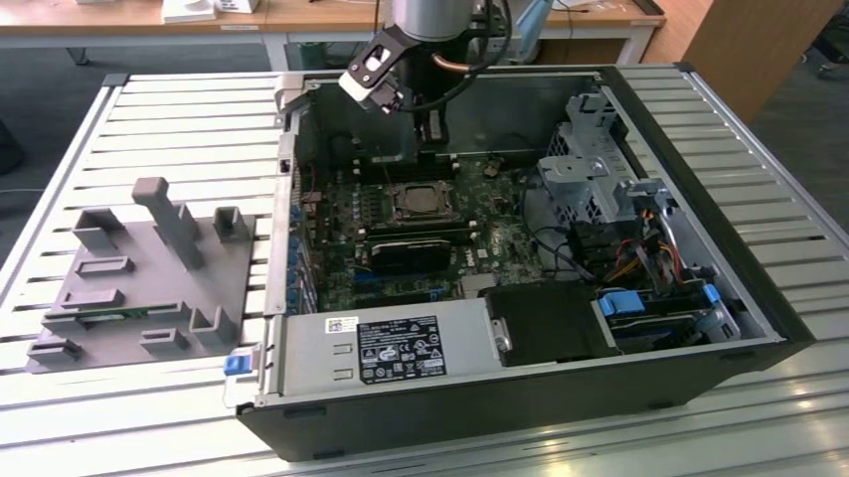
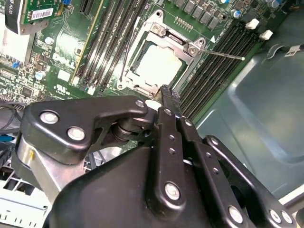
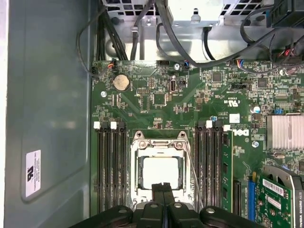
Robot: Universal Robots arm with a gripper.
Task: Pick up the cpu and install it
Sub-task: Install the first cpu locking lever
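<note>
The cpu [image 3: 161, 171], a pale silver square, lies flat inside the metal-framed socket [image 3: 158, 141] on the green motherboard; it also shows in the second wrist view [image 2: 159, 64] and the exterior view [image 1: 422, 202]. My gripper [image 3: 164, 187] hangs above the socket's edge with its two black fingers pressed together and nothing between them. In the second wrist view the gripper [image 2: 167, 91] ends just beside the socket frame [image 2: 179, 43]. In the exterior view the gripper [image 1: 427, 134] stands inside the open computer case, a little behind the socket.
Black memory slots [image 3: 110, 166] flank the socket, and a green memory stick [image 3: 227, 166] sits in one. A grey fixture plate [image 1: 146, 268] lies on the slatted table at the exterior view's left. Cables, a drive cage [image 1: 591, 164] and the power supply [image 1: 385, 348] crowd the case.
</note>
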